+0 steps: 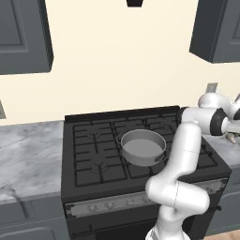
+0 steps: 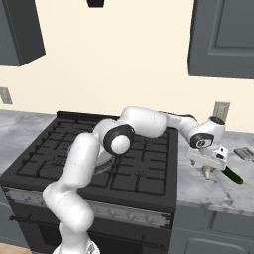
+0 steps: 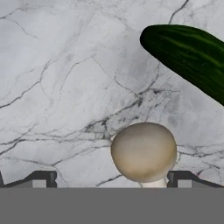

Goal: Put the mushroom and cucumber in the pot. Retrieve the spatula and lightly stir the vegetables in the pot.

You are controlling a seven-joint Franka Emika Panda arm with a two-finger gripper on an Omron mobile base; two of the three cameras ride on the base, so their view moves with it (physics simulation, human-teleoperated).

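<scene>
Left wall cupboards (image 1: 23, 35): dark grey panelled doors, cut off by the top and left edges of the left base view.
Bench (image 1: 28, 159): grey-white marble with dark veins, on both sides of the stove; its left stretch is cropped at the frame edge.
Stove (image 1: 93, 154): black, with cast grates and a row of knobs on a grey front strip; no writing can be read on it.
Pot (image 1: 143, 147): shallow round grey metal, flat bottom, sitting on the stove's grates right of centre; its right rim is just clear of the white arm in the left base view, and in the right base view the arm covers nearly all of it.
Jaws (image 2: 209, 169): hang over the right bench, pointing down, spread as wide as they go with nothing gripped between them; in the hand view just the two dark tips peek up at the bottom.
Mushroom (image 3: 143, 152): smooth beige rounded cap, lying on the marble between the two tips, nearer the right one; its pale stem is mostly cut off by the lower band.
Cucumber (image 3: 188, 57): dark glossy green, slim, with a rounded end, lying aslant near the mushroom, apart from it; its far end runs out of the hand view.
Spatula (image 2: 244, 153): a small flat grey shape at the right edge of the right base view, cropped and too small to make out clearly.
</scene>
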